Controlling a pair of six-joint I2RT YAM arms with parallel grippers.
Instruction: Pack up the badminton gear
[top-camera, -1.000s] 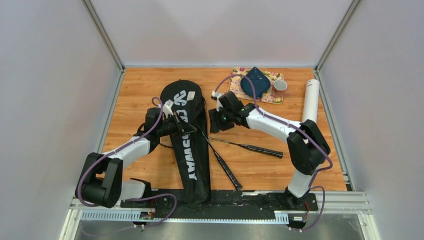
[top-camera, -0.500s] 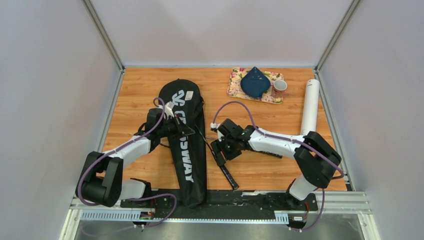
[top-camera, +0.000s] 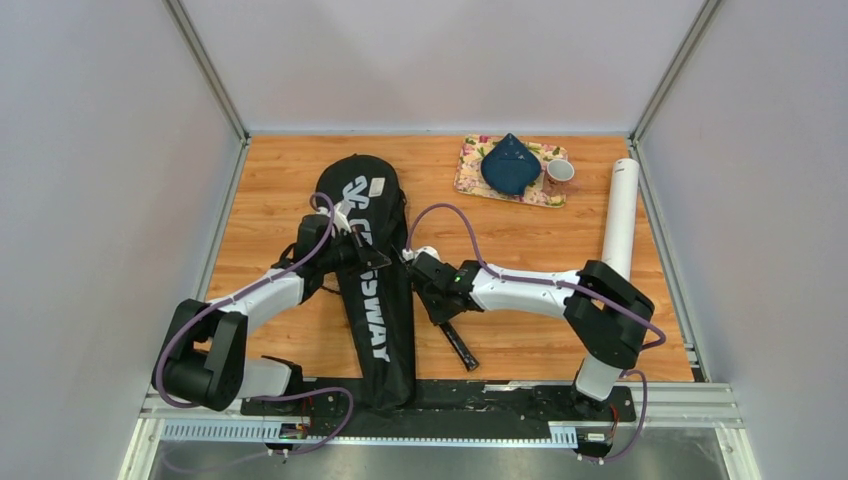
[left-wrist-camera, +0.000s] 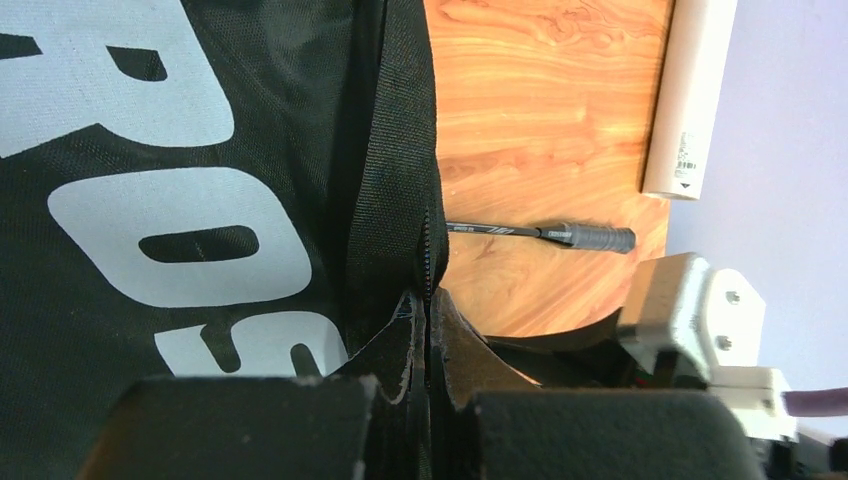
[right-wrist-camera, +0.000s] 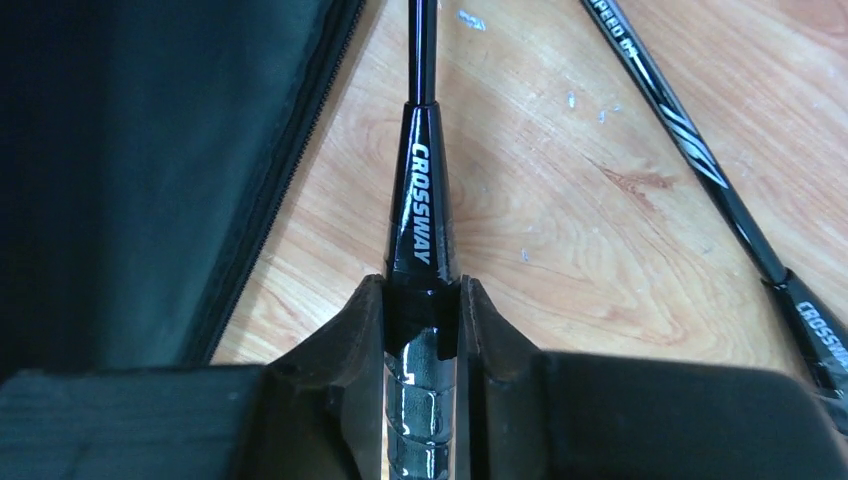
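The long black CROSSWAY racket cover (top-camera: 372, 290) lies left of centre, also in the left wrist view (left-wrist-camera: 200, 200). My left gripper (top-camera: 371, 258) is shut on the cover's zipper edge (left-wrist-camera: 428, 310). My right gripper (top-camera: 441, 303) is shut on a black racket's handle (right-wrist-camera: 422, 310), just right of the cover's open side (right-wrist-camera: 150, 150); the handle's end (top-camera: 462, 347) sticks out toward the near edge. The second racket's shaft (right-wrist-camera: 700, 160) lies beside it, its grip (left-wrist-camera: 590, 237) on the wood. The white tube (top-camera: 620, 215) lies along the right edge. No shuttlecocks show.
A floral tray (top-camera: 470, 175) with a blue cloth (top-camera: 510, 165) and a small cup (top-camera: 560, 172) sits at the far right. Grey walls close in the left, far and right sides of the wooden table (top-camera: 270, 190).
My right arm has moved a short way toward the near side, come down beside the cover and closed on the racket handle. My left gripper has kept its hold on the cover's edge.
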